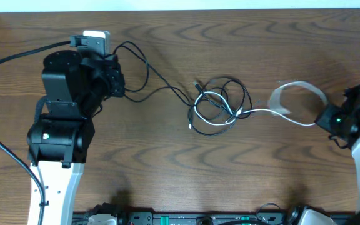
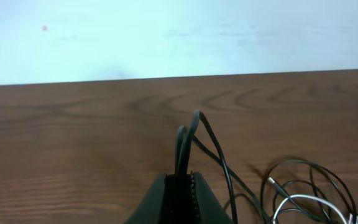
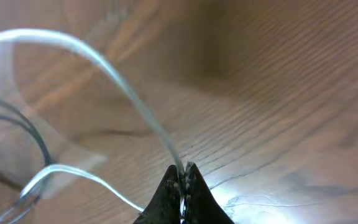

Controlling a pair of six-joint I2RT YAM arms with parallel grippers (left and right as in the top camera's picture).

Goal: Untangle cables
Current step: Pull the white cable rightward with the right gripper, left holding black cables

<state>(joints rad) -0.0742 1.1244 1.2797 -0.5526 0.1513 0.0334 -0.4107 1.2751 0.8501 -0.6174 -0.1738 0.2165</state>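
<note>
Left of the tangle (image 1: 219, 106), the left gripper (image 2: 183, 182) pinches a black cable (image 2: 199, 130). Right of it, the right gripper (image 3: 183, 172) pinches the white cable (image 3: 126, 90). Both strands run sideways from the tangle.

Dark wood-grain table (image 1: 167, 162), pale plain wall (image 2: 166, 37) behind its far edge

Bright, even light from above fills the sharp overhead view, leaving only faint soft shadows on the surface (image 1: 167, 162) around the left claw (image 1: 120, 84). Ahead of the right claw (image 3: 183, 168) the white cable (image 3: 123, 81) smears into blur, with pale glare just right of its tips; the black cable (image 2: 179, 146) ahead of the left claw looks mildly soft.
</note>
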